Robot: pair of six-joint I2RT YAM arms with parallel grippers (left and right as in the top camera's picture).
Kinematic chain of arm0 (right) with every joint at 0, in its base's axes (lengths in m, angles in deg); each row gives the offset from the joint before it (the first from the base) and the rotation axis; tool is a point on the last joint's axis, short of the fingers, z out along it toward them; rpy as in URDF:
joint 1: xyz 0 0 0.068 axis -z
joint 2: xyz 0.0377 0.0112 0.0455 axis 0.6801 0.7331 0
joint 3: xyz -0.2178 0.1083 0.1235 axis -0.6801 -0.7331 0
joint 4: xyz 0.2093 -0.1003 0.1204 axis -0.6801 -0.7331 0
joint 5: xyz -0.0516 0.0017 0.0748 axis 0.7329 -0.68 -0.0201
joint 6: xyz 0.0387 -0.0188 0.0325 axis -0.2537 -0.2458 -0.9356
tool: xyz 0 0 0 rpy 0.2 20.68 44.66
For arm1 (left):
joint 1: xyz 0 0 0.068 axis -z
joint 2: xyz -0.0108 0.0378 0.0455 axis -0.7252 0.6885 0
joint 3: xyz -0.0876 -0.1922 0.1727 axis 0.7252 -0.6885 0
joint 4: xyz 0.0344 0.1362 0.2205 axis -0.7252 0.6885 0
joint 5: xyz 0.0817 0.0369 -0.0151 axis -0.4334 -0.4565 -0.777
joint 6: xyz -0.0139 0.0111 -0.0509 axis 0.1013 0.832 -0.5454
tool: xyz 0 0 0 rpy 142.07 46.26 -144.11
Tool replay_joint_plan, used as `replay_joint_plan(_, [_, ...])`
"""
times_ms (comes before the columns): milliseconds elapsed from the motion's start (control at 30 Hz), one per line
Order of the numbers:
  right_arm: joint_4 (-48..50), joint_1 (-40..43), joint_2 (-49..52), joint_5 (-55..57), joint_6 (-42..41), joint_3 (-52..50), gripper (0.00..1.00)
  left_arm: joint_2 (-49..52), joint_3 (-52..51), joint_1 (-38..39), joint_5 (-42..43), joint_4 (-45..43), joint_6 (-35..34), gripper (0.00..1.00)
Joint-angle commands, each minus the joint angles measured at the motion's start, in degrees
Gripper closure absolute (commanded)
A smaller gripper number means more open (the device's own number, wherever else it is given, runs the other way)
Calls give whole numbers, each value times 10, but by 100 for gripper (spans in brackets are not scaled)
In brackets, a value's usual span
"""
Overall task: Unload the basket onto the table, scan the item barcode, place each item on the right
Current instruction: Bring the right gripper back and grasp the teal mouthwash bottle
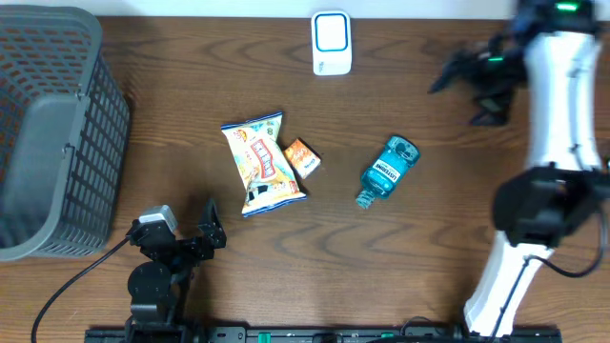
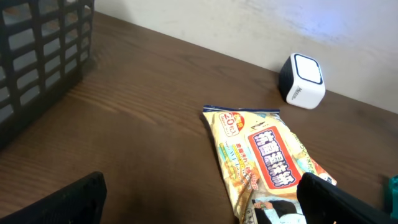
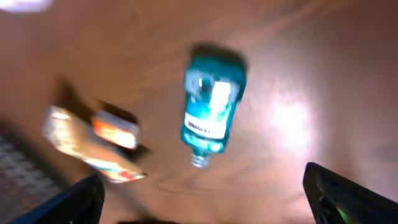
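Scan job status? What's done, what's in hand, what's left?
Done: nothing that shows. The bag, box and bottle all lie on the table, apart from the scanner. In hand: nothing. The left pincer and right pincer are both open and empty, and the right one's camera looks down at the bottle. Left: pick an item and show its barcode to the scanner.

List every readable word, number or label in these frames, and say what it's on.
"20": top corner of the snack bag, left wrist view.
Snack bag's red panel: white characters, too blurred to read.
Blue bottle label: too small and blurred.
White scanner side print: too small.
Orange packet: unreadable.
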Motion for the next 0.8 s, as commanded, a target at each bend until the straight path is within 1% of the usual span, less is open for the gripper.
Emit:
replay_joint_plan(0, [-3,-113,3,120,-82,-2,1,0,-15,-2,-7,3,3,2])
replay_joint_plan(100, [0,-201,4,157,-135,-5,1,0,-15,-2,-7,3,3,2])
replay_joint_plan(233, [-5,-290,4,236,-254,-24,1,0,-15,-2,-7,3,3,2])
replay_joint_plan(333, [-5,-333,4,264,-337,-56,1,0,-15,-2,-7,3,3,2])
replay_joint_plan(433, [-4,-356,4,307,-416,-105,1,0,-15,-2,-7,3,3,2])
replay_joint_plan(467, [-2,-358,4,309,-426,-121,1,0,-15,-2,-7,3,3,2])
replay_joint_plan(667, [25,-349,4,308,-427,-203,1,0,-15,-2,-7,3,3,2])
replay_joint_plan(767, [73,-349,4,311,-409,-241,1,0,-15,-2,-7,3,3,2])
